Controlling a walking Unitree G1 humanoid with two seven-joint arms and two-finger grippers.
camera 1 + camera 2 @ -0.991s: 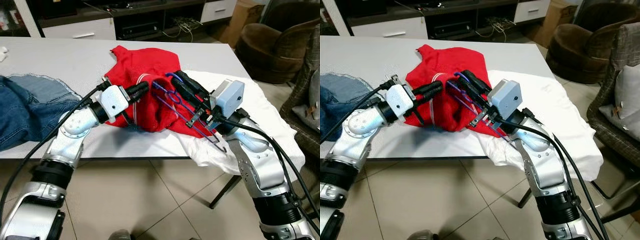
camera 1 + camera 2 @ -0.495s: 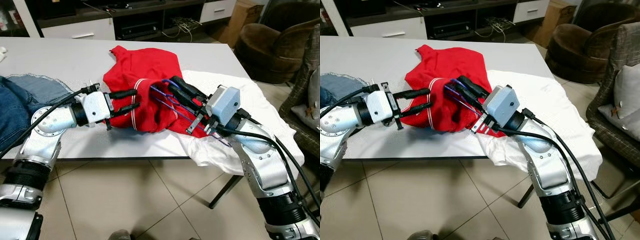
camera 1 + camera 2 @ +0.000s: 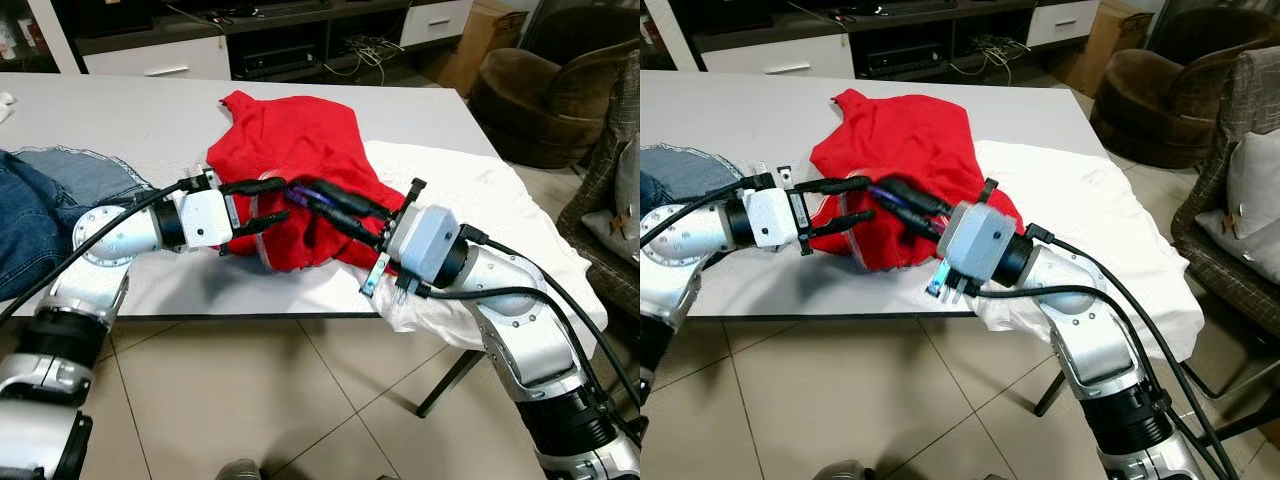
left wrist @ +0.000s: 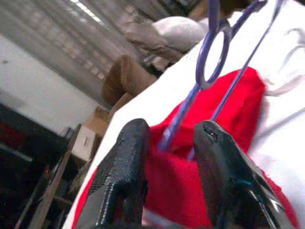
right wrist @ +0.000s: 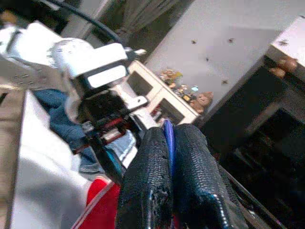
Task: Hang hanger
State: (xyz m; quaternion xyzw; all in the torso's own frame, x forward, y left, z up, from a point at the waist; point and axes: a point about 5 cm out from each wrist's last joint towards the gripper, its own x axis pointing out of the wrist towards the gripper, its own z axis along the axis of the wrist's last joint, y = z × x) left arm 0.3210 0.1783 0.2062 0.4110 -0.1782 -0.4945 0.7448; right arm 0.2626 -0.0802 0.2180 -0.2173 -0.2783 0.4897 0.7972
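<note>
A red shirt lies bunched on the white table. My right gripper reaches over it from the right, shut on a thin purple wire hanger; the purple wire is pinched between its fingers. Facing it from the left, my left gripper is open, fingertips almost touching the right gripper's tips. In the left wrist view the hanger's wire and its small ring run between the left fingers, above the red cloth. Most of the hanger is hidden behind the right gripper.
Blue jeans lie at the table's left, and a white cloth hangs over the right corner under my right arm. A brown armchair stands to the right, and a low TV cabinet behind the table.
My right gripper has swung left and lower with the hanger. My left gripper has turned and reached right, opening, and now brackets the hanger's wire.
</note>
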